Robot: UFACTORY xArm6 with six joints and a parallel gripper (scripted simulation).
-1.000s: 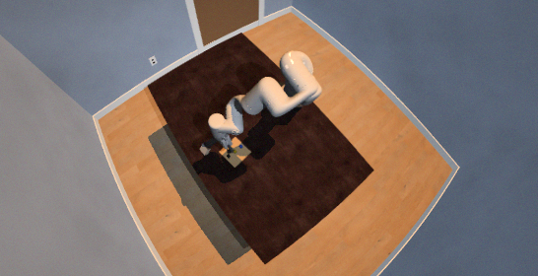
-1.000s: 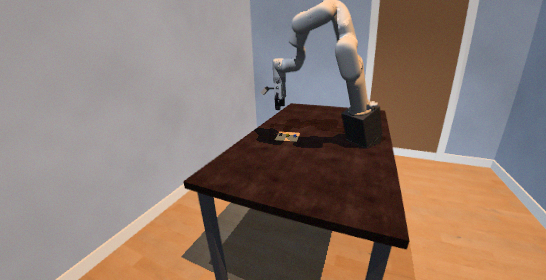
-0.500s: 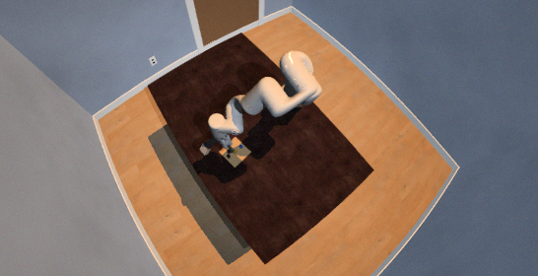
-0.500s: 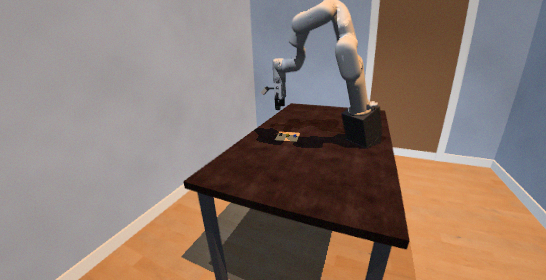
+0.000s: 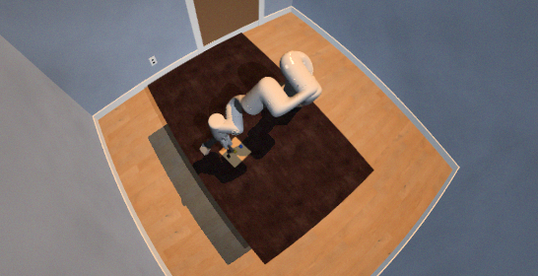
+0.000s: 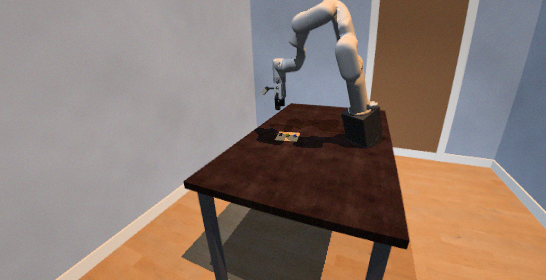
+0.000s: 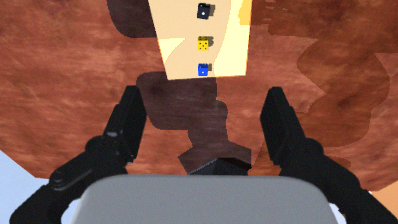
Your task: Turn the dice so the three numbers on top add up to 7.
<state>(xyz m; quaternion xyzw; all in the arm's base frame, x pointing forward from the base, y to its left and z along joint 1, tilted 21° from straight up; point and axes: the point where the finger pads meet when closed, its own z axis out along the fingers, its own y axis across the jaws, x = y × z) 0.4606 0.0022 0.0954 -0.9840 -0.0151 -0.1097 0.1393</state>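
Observation:
The pale mat lies flat on the table. On it stand, in a spaced row, a black die, a yellow die and a blue die. In the wrist view the black top seems to show one pip, the yellow five and the blue one; the pips are small. The blue die is close to the mat's edge, but seems fully on it. All three look flat. My gripper is open and empty, high above the table, touching nothing.
The dark brown table reaches far beyond the mat. The robot's black base stands at the table's edge. Shadows of the arm fall on the table and partly across the mat.

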